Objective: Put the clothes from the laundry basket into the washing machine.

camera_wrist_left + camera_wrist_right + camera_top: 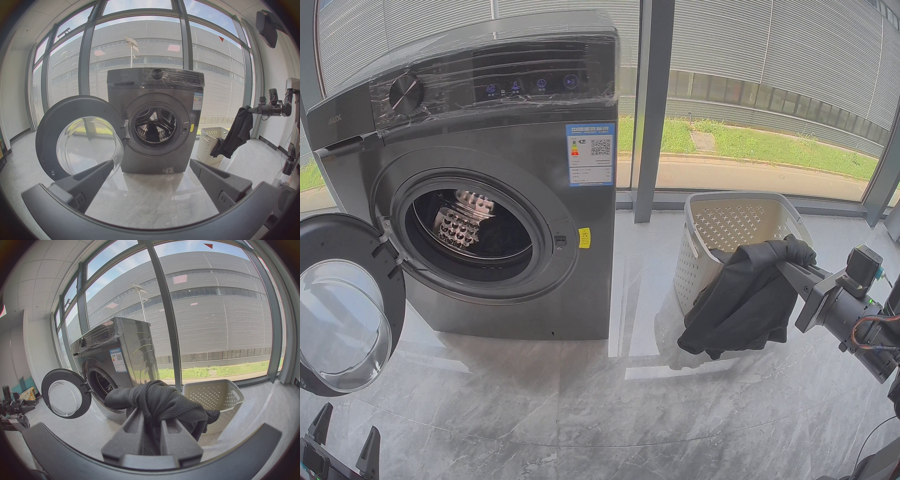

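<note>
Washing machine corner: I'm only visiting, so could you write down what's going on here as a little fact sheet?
washing machine: grey front-loader
door: swung wide open
drum: dark inside, contents cannot be told
laundry basket: white, standing beside the machine
garment: dark, lifted, hanging down the basket's front
right gripper: shut on the garment, over the basket
left gripper: open, empty, low in front of the machine
stage: garment not yet in the drum
</note>
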